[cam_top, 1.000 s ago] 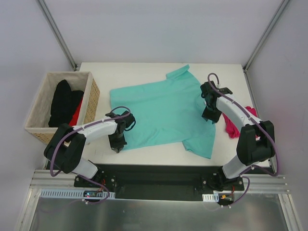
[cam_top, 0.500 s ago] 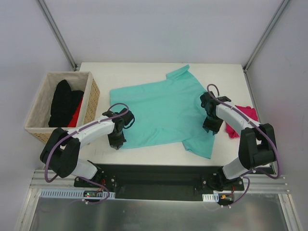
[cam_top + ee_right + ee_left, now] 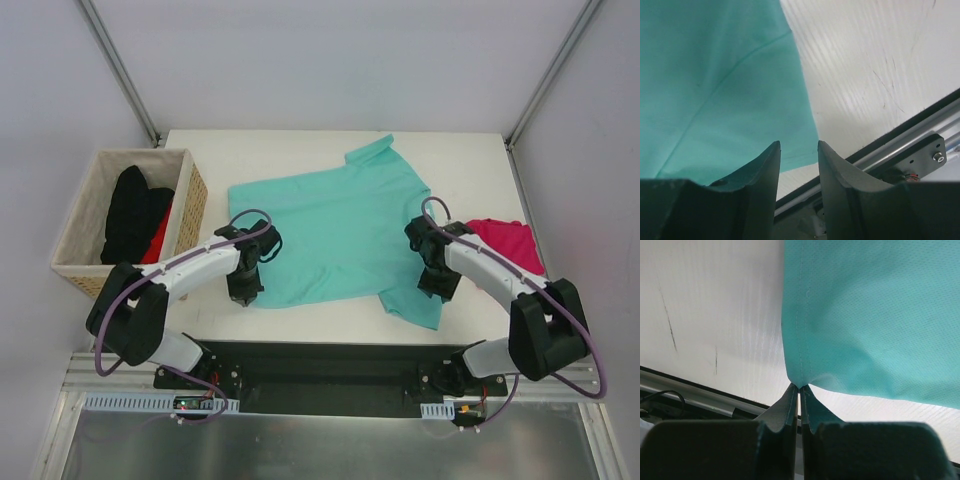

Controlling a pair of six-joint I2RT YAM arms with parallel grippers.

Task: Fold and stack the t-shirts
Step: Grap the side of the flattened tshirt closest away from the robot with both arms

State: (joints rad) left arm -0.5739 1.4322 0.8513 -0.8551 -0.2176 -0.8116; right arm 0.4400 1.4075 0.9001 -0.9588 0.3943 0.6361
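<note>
Nothing legible anywhere: no text, label, brand or number on the teal t-shirt [image 3: 335, 235] at centre, the pink t-shirt [image 3: 508, 240] at three o'clock, or the basket [image 3: 192, 210] at nine o'clock.

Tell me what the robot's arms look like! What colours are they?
The left arm and right arm each have white tube sections joined by chunky black joints, with a thin purple cable looping alongside. The left gripper and right gripper are black, each with two pointed fingers.
</note>
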